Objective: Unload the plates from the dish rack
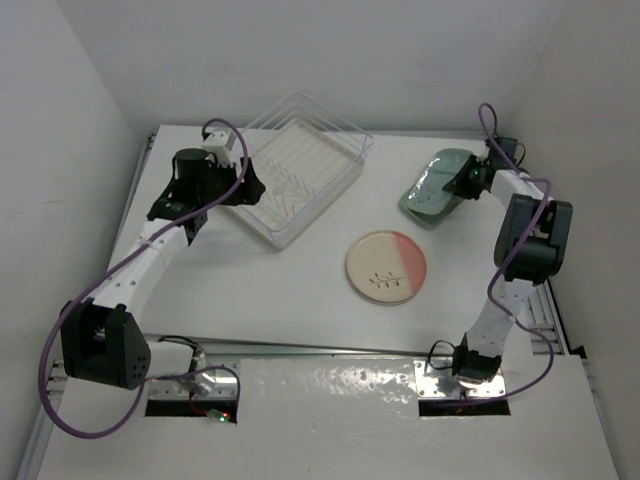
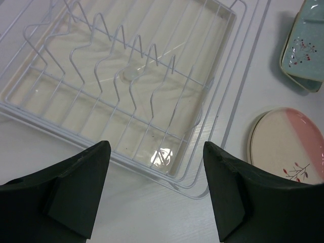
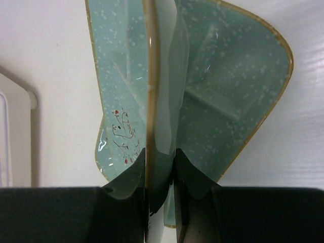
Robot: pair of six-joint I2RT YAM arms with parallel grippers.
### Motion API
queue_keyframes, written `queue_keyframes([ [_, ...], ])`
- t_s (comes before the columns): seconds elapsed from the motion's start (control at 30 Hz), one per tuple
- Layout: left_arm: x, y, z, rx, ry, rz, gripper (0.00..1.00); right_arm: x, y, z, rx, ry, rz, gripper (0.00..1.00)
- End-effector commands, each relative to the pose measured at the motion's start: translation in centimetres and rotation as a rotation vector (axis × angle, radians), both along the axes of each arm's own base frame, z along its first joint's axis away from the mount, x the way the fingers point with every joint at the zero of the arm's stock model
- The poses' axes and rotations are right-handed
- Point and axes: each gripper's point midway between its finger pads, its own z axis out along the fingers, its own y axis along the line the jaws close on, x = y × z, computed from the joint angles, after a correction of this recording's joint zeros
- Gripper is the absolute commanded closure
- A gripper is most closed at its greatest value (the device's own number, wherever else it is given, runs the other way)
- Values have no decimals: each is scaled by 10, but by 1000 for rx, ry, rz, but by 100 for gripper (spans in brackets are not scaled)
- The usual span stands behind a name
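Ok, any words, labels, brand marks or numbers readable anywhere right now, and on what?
None: no readable text in any view.
cream-and-pink plate: only a dark sprig drawing, no lettering.
mint-green plate: a small dark-and-red sprig drawing, no letters.
dish rack: no label or brand mark visible.

We see a white table [image 1: 250,290] set inside a plain white enclosure. A left wall [image 1: 60,150], a back wall [image 1: 300,50] and a right wall [image 1: 600,150] rise from its edges. A metal rail [image 1: 552,320] runs along the table's right side. At the near side lies a glossy white board [image 1: 330,420] that catches bright patches of the soft, even light.
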Motion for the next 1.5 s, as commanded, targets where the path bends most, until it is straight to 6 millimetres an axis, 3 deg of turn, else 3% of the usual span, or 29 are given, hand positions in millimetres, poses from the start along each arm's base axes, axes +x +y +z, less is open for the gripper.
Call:
queue_keyframes([
  [0.0, 1, -3, 17, -13, -64, -10, 28, 30, 5, 68, 56, -256, -85, 100],
  [0.57, -3, -2, 20, -15, -81, -8, 29, 29, 11, 76, 241, -300, -266, 100],
  [0.73, -5, -2, 17, -17, -85, -8, 29, 27, 13, 90, 295, -352, -303, 100],
  [1.03, -7, -1, 18, -11, -97, -9, 29, 17, 22, 80, 344, -336, -302, 100],
  [1.3, -9, 2, 23, -14, -123, 3, 28, 14, 17, 76, 341, -317, -341, 100],
  [1.47, -10, 3, 21, -11, -121, 9, 29, 11, 13, 58, 286, -265, -334, 100],
])
